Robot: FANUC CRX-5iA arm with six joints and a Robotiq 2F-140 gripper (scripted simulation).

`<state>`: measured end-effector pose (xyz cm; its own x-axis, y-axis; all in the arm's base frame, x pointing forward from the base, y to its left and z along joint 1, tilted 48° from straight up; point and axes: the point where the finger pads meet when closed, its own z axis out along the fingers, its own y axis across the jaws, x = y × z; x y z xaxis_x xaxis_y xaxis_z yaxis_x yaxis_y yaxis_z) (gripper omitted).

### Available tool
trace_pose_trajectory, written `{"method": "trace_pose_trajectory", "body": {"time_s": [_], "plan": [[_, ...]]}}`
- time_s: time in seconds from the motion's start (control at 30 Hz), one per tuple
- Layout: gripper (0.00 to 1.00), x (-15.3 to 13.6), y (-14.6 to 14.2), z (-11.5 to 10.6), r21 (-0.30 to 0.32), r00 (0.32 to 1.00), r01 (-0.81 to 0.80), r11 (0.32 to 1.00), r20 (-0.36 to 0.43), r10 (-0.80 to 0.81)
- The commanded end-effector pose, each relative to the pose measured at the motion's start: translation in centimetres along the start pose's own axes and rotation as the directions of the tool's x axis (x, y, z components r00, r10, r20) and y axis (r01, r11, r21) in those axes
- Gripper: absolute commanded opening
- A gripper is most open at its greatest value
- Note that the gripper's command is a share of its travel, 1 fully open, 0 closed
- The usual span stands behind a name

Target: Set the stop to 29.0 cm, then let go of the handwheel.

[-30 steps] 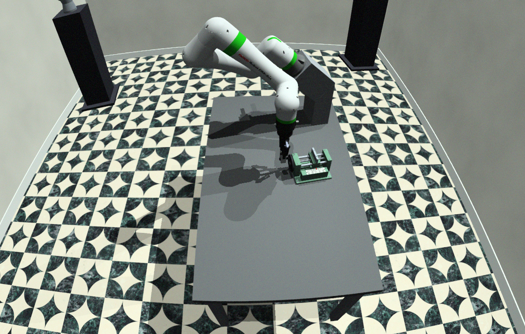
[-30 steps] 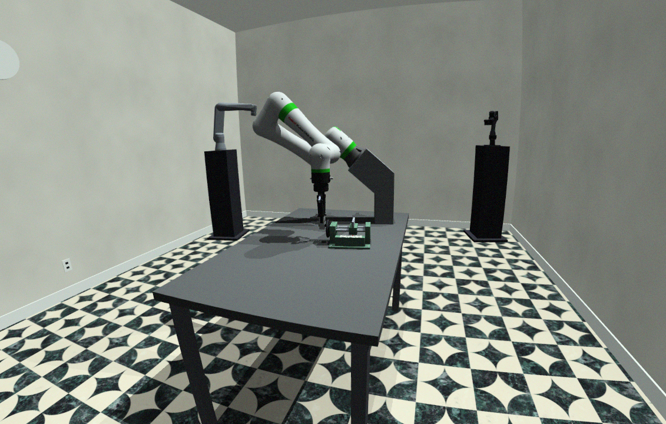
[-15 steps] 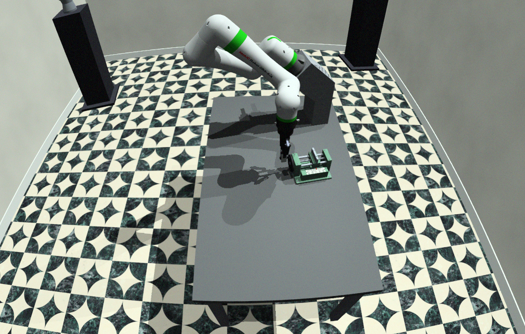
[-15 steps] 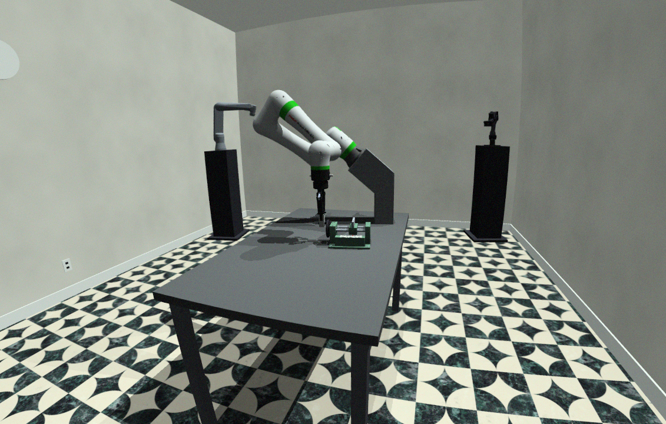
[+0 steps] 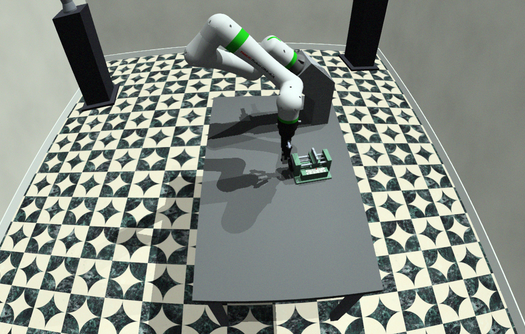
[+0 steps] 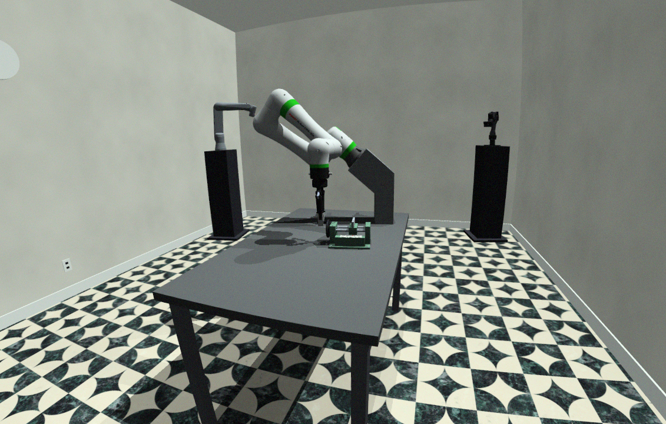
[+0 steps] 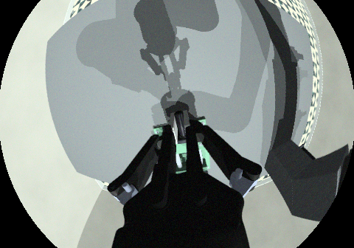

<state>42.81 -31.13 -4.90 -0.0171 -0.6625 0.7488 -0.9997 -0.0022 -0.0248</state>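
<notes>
A green screw-driven fixture (image 5: 302, 179) (image 6: 350, 242) (image 7: 182, 147) stands on the table. Its stop (image 5: 314, 155) (image 6: 353, 227), a green carriage with a pale upright plate, sits on the rods right of their middle. The white scale (image 5: 315, 170) (image 6: 350, 237) runs along the front; its numbers are too small to read. The dark handwheel (image 5: 290, 164) (image 6: 327, 228) (image 7: 178, 107) is on the fixture's left end. My gripper (image 5: 284, 159) (image 6: 320, 222) (image 7: 180, 117) points down beside the wheel, with its fingers shut on the wheel's dark crank handle. The fingers partly hide the wheel and the fixture in the wrist view.
The grey table (image 5: 289, 249) (image 6: 272, 274) carries the fixture and the arm's angled pedestal (image 5: 317, 95) (image 6: 383, 192) (image 7: 306, 181) behind it. Two black columns (image 5: 85, 62) (image 6: 490, 192) stand on the floor beyond the table. Arm shadows fall left of the fixture.
</notes>
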Motion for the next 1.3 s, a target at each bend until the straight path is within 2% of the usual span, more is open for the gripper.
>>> {"method": "trace_pose_trajectory", "body": {"time_s": [0.0, 0.3, 0.6, 0.9, 1.27], "plan": [[0.04, 0.0, -0.9, 0.1, 0.0, 1.0, 0.0, 1.0, 0.0, 0.0], [0.04, 0.0, -2.5, 0.9, 0.0, 1.0, 0.0, 1.0, 0.0, 0.0], [0.04, 0.0, -3.4, 3.0, 0.0, 1.0, 0.0, 1.0, 0.0, 0.0], [0.04, 0.0, -3.2, 4.5, 0.0, 1.0, 0.0, 1.0, 0.0, 0.0], [0.04, 0.0, -1.5, 6.2, 0.0, 1.0, 0.0, 1.0, 0.0, 0.0]]}}
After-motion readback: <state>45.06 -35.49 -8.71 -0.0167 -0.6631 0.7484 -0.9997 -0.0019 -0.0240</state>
